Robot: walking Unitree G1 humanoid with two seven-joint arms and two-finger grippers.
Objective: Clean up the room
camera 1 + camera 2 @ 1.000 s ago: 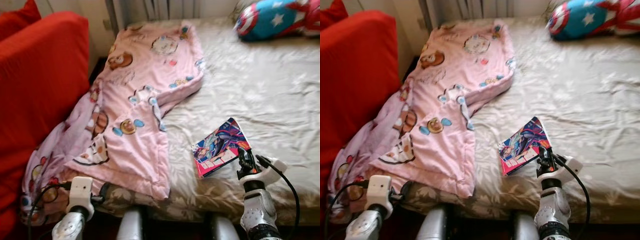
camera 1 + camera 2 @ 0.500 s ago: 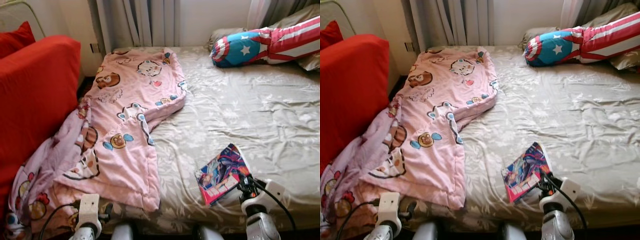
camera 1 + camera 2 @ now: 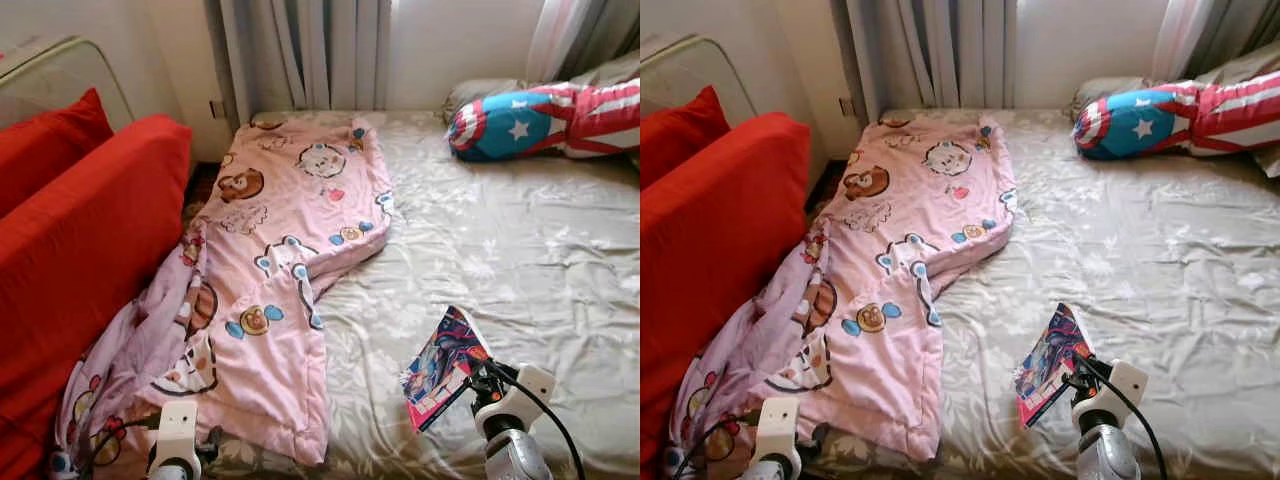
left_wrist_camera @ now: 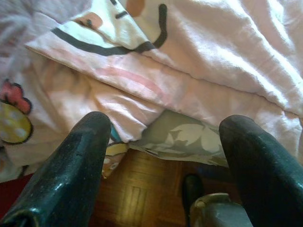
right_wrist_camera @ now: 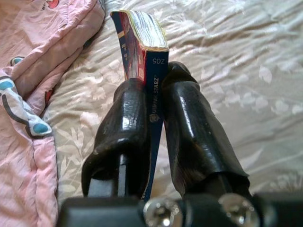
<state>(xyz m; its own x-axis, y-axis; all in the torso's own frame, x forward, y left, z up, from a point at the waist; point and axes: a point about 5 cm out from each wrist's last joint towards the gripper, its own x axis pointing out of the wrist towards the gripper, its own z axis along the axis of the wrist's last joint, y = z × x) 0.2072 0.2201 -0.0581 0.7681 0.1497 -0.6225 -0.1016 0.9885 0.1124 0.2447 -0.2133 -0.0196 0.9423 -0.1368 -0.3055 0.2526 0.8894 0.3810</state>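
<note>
A colourful comic book (image 3: 441, 367) stands tilted up on its edge just above the beige bed sheet (image 3: 520, 240), near the bed's front edge. My right gripper (image 5: 154, 80) is shut on its spine end, one black finger (image 5: 124, 123) pressed on each cover. The book's page edges (image 5: 144, 30) face away from the wrist. At the bed's front left corner, my left gripper (image 4: 165, 123) is open over the hanging hem of a pink cartoon-print blanket (image 3: 290, 250), holding nothing.
The blanket covers the bed's left side and spills toward a red sofa (image 3: 80, 240). A star-and-stripes shield pillow (image 3: 530, 120) lies at the head of the bed by the curtains (image 3: 300, 50). Wooden floor (image 4: 137, 198) lies below the blanket's hem.
The book lay flat on the sheet with my right gripper at its corner; now it is raised and tilted on edge in that gripper. The camera view has lifted and pulled back.
</note>
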